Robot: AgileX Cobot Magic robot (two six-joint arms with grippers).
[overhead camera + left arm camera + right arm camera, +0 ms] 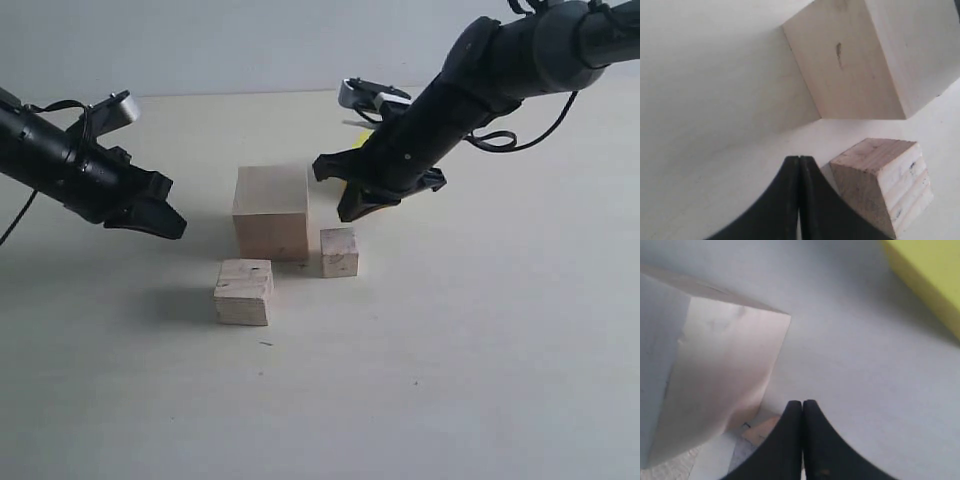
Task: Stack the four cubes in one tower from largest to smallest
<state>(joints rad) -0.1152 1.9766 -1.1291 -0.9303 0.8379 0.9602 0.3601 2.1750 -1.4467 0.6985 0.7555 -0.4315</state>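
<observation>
Left gripper [799,167] and right gripper [802,410] sit closed, empty; yellow cube [930,280] looks rigid, light, smooth-faced, so pinch opposite flat sides.

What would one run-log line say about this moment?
left gripper: shut, empty | right gripper: shut, empty | large cube, medium cube, small cube, yellow cube: unstacked on table

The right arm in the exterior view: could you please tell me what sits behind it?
Only a sliver of the yellow cube shows behind the right arm, on the table. The arm covers the rest, so its full outline cannot be seen.
</observation>
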